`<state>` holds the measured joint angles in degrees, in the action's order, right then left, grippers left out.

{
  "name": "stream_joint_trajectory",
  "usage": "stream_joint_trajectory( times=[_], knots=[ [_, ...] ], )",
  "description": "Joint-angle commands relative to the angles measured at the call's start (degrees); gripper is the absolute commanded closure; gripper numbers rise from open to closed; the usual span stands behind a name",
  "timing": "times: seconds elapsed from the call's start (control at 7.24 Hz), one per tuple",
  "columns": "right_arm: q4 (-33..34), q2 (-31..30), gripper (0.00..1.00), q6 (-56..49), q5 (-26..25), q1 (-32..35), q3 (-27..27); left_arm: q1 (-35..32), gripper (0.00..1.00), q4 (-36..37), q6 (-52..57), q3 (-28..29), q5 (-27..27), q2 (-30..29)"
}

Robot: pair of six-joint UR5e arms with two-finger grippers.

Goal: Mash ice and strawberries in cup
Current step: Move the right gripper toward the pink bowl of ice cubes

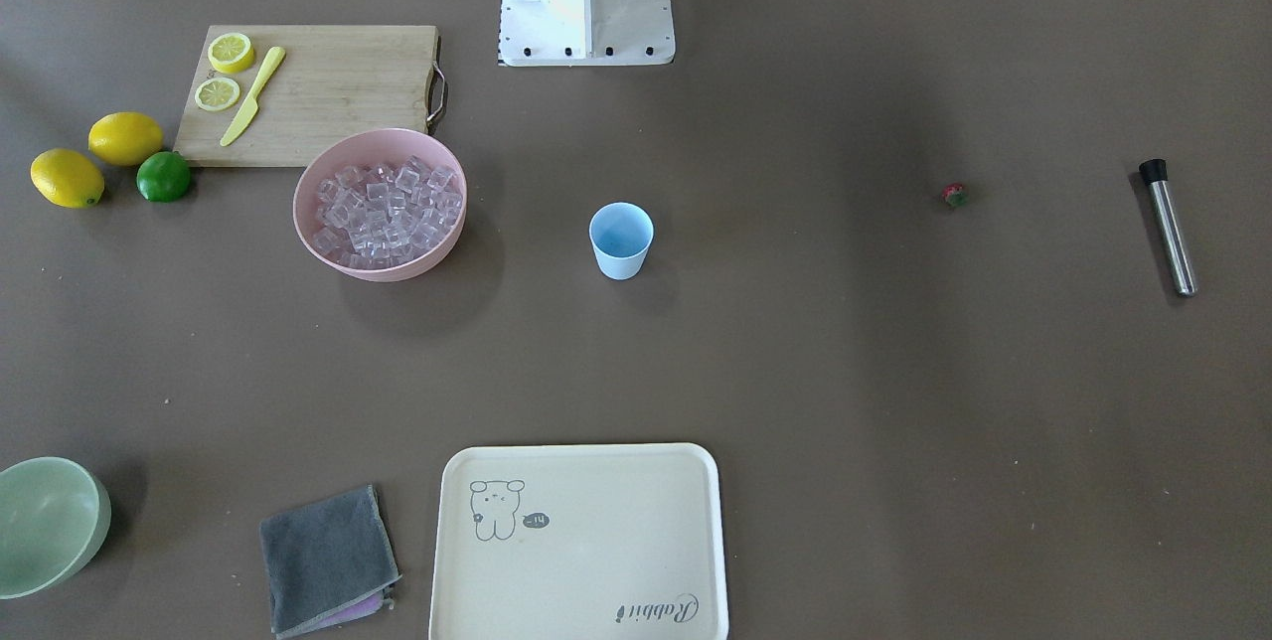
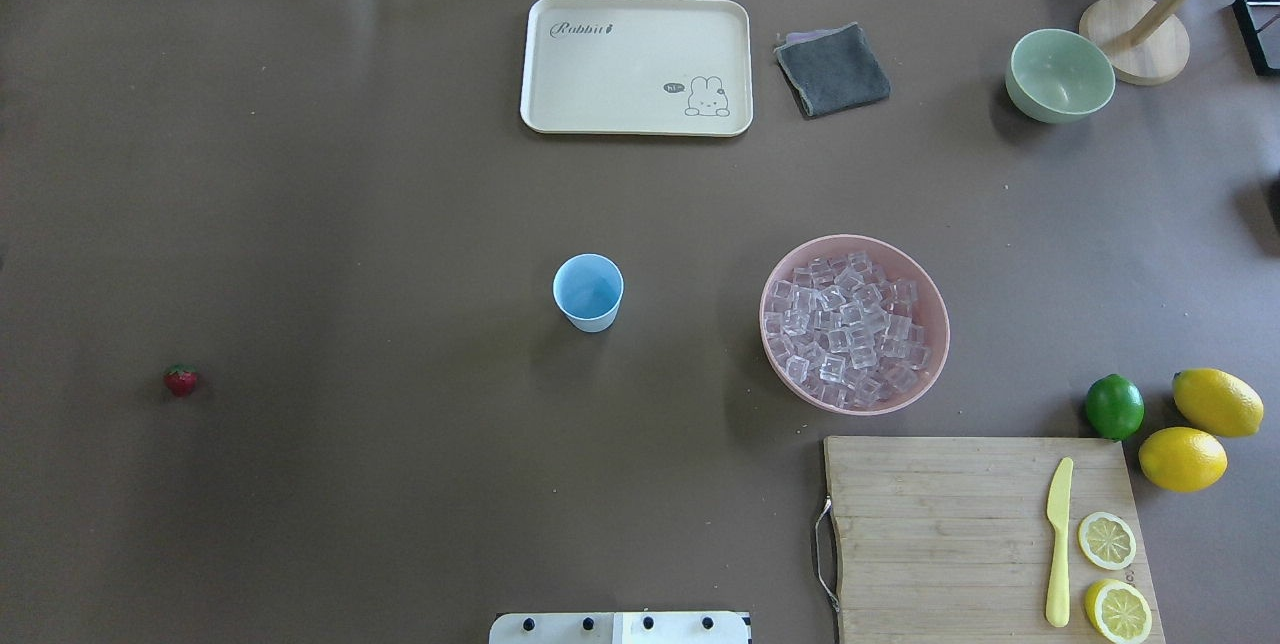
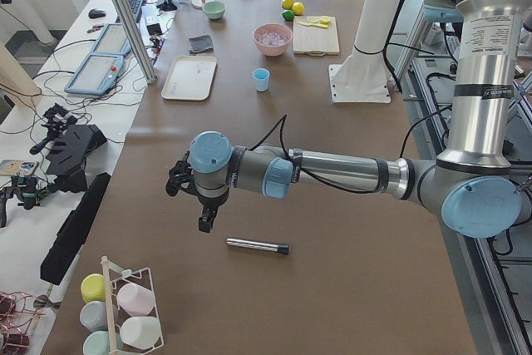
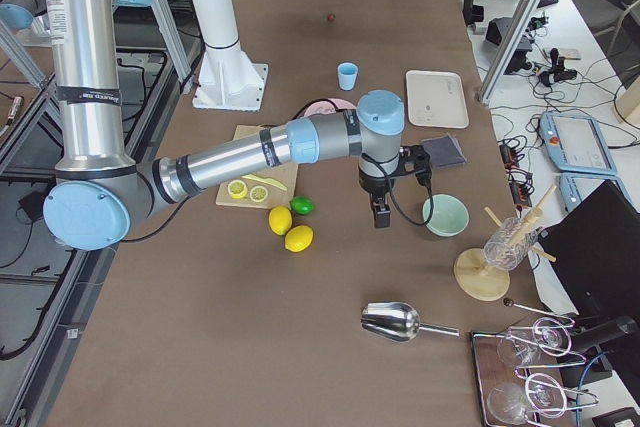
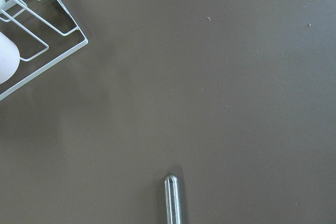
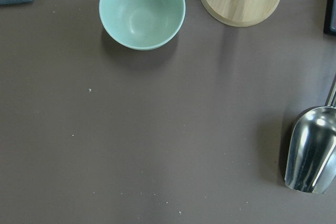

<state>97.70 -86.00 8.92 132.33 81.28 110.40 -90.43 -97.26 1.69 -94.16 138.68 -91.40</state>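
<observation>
- Judging this the opening step, we are seeing the small light blue plastic cup [image 2: 588,292] standing empty mid-table.
- Clear ice cubes [image 2: 850,329] are lying heaped in the round pink bowl [image 2: 766,309] to its right; the tiny red strawberry [image 2: 180,380] is lying far left.
- The left gripper [image 3: 202,214], near the steel muddler rod [image 3: 258,245], and the right gripper [image 4: 381,215] are hanging aside; both are empty, and we cannot tell whether they are open or closed.
- The next move is calling for fetching berry and ice.

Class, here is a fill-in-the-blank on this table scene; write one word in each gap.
The ice is heaped in a bowl coloured ____.
The cup holds nothing: it is ____.
On the cutting board lie ____ cut lemon pieces.
The strawberry lies on the robot's ____ side of the cup.
Missing words: pink; empty; two; left.
</observation>
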Motion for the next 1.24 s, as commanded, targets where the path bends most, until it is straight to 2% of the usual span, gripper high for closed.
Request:
stream_joint_trajectory(
  times=[0.0,0.14,0.28,0.41,0.55,0.83,1.1],
  knots=[
    [-0.4,2.4,0.00,14.7,-4.5,-7.5,4.5,-0.1,0.01,0.0,-0.1,0.0,0.0,0.2],
    [-1.1,3.0,0.00,17.2,-5.2,-10.6,6.7,-0.2,0.01,0.0,0.0,-0.1,0.0,0.3],
    [-1.2,4.6,0.00,24.1,-7.2,-14.2,8.1,-0.4,0.01,0.0,-0.1,-0.1,0.0,0.3],
    [-1.3,4.8,0.00,29.3,-11.8,-19.5,9.3,-0.4,0.01,0.0,-0.1,-0.1,0.0,0.3],
    [-2.5,5.7,0.00,29.6,-13.4,-23.9,9.3,-1.0,0.01,0.0,-0.1,-0.1,-0.1,0.2],
    [-2.6,8.7,0.00,31.5,-13.3,-29.3,9.8,-1.9,0.01,0.0,0.0,0.0,0.0,0.4],
    [-4.9,11.6,0.02,48.7,-13.9,-34.4,9.9,-3.2,0.01,0.0,0.1,0.1,0.0,1.0]
  ],
)
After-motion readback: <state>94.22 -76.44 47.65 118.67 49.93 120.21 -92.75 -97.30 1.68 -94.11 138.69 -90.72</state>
